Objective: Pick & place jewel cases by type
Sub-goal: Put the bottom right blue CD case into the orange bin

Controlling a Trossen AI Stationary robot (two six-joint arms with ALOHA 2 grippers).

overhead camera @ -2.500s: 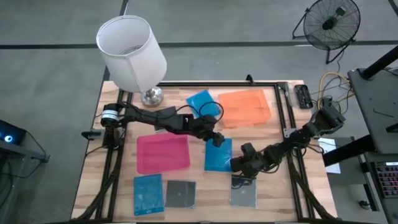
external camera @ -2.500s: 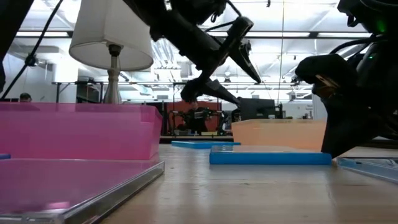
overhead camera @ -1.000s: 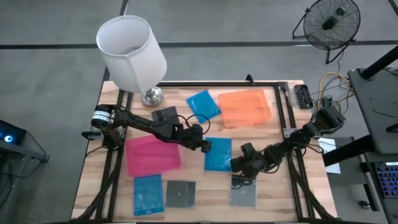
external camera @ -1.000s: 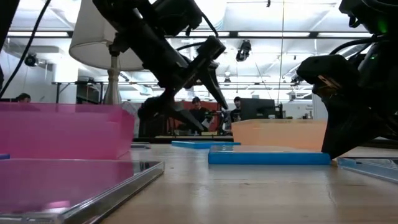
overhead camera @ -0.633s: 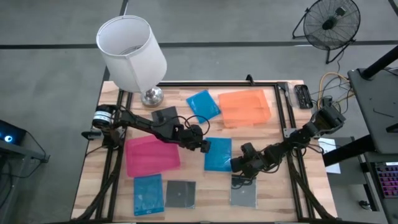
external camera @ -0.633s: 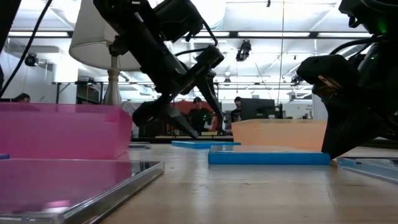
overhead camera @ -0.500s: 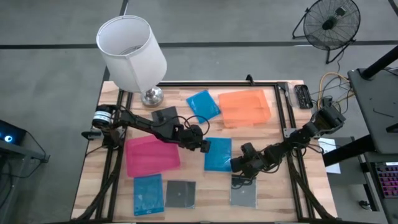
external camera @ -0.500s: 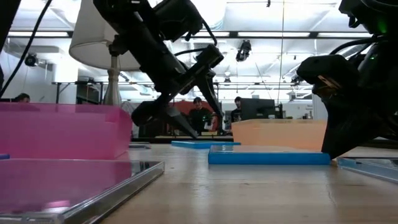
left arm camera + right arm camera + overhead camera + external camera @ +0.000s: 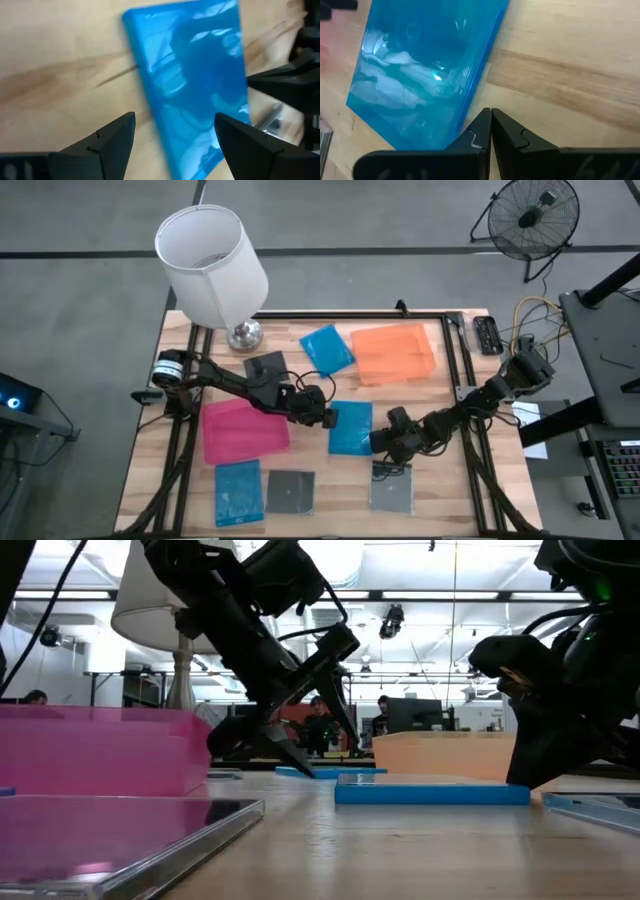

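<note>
A translucent blue jewel case [image 9: 352, 428] lies flat on the table's middle. My left gripper [image 9: 326, 418] hangs open just above the table at the case's left edge. In the left wrist view its fingers [image 9: 117, 137] stand either side of the case [image 9: 190, 75] without touching it. My right gripper [image 9: 377, 443] is shut at the case's near right corner. Another blue case [image 9: 327, 348] and a dark one [image 9: 265, 367] lie farther back. A blue case [image 9: 238, 492] and two dark cases [image 9: 290, 492] [image 9: 391, 490] lie along the near edge. My right gripper stands with its shut fingertips [image 9: 482, 127] against the blue case's right edge [image 9: 472, 107], close to its near corner. The fingers slant down from the table's right side. The case lies flat on the wood.
A pink tray [image 9: 245, 430] sits left of my left gripper and an orange tray [image 9: 393, 352] at the far right. A lamp [image 9: 215, 265] stands at the far left corner. A black frame [image 9: 455, 360] borders the table.
My left gripper has sunk a little toward the table beside the blue case's left edge and rolled slightly, staying open. The case has not moved.
</note>
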